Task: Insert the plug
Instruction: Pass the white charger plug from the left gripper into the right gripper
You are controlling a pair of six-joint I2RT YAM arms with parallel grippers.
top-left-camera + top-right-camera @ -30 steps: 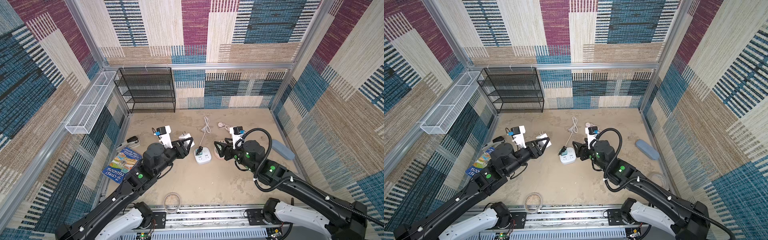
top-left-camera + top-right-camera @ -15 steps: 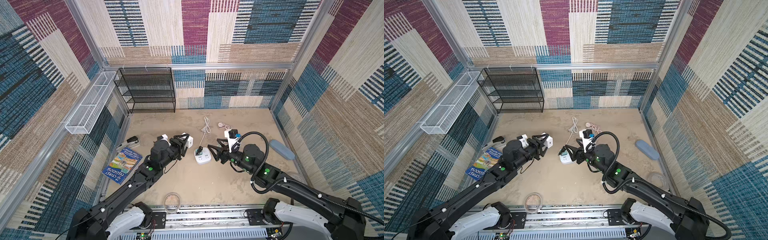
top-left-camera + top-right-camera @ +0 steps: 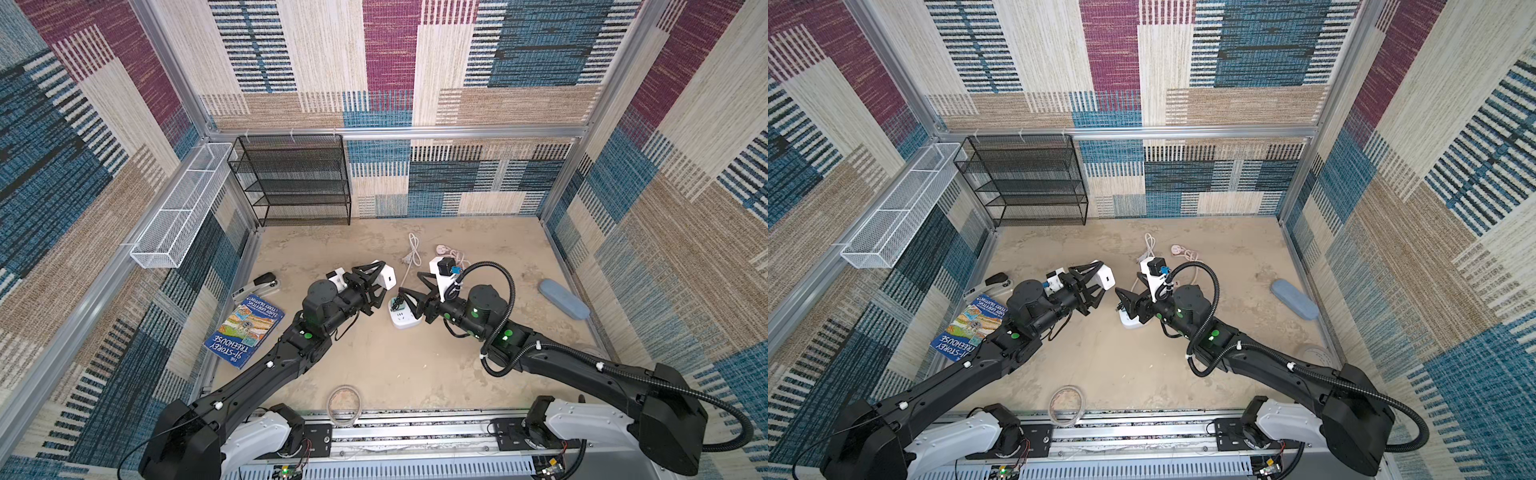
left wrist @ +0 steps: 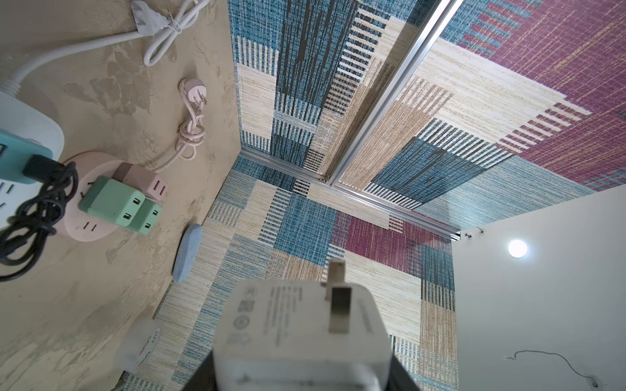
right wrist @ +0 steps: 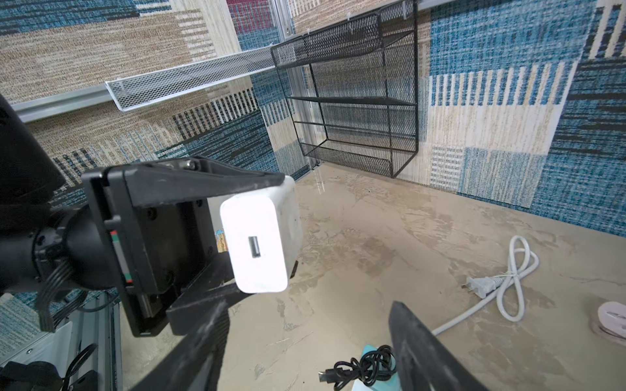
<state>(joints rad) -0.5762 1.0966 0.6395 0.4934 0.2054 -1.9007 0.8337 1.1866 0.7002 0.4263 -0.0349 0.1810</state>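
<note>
Right wrist view shows me the left pincer (image 5: 259, 237) clenched on the white plug (image 5: 264, 257), USB port facing that camera, held clear of the counter (image 5: 372, 230). My right pincer (image 5: 305, 338) is spread wide and empty, a coiled black cable (image 5: 362, 370) showing between its 2 fingers. In both top views the plug hangs just beside the white power strip (image 3: 401, 321), not touching it.

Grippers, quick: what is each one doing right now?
Left gripper: closed on the white rectangular plastic charger plug.
Right gripper: open, holding nothing.
</note>
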